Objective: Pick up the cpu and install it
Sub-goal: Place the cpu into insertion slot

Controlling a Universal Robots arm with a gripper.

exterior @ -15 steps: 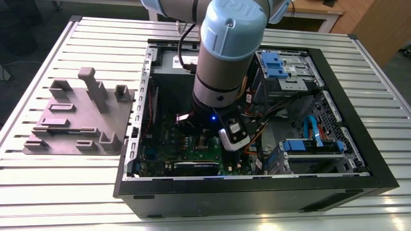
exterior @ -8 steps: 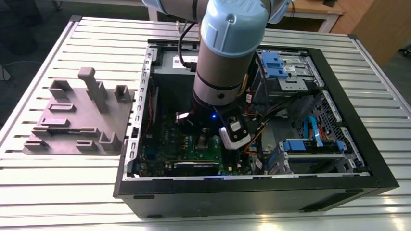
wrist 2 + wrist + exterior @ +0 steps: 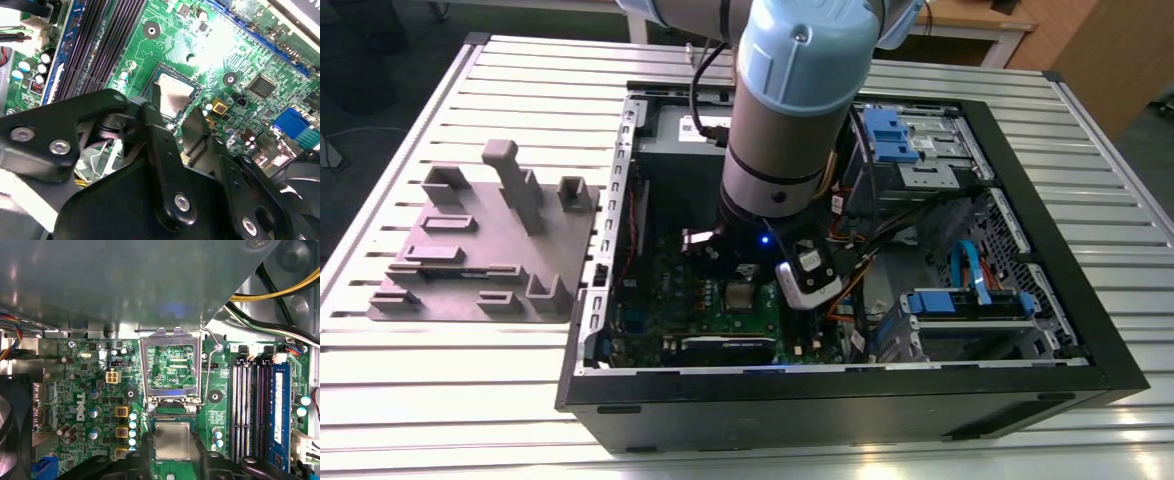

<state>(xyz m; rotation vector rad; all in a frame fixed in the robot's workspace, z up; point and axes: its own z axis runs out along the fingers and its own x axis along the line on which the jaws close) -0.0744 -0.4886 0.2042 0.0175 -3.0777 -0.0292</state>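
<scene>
Two fingers [image 3: 156, 102] of the gripper [image 3: 174, 111] stand open at opposite edges of the cpu [image 3: 176, 97], which lies in the motherboard socket [image 3: 172, 416]. Hinged load frame [image 3: 172, 365]: raised open, just beside. RAM slots [image 3: 250, 405]: near. Green motherboard [image 3: 75, 385], inside open computer case [image 3: 854, 405].

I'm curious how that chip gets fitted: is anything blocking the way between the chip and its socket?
Nothing visible does. The hinged frame is swung open, and the cpu sits over the bared socket, right at the pincer.
</scene>
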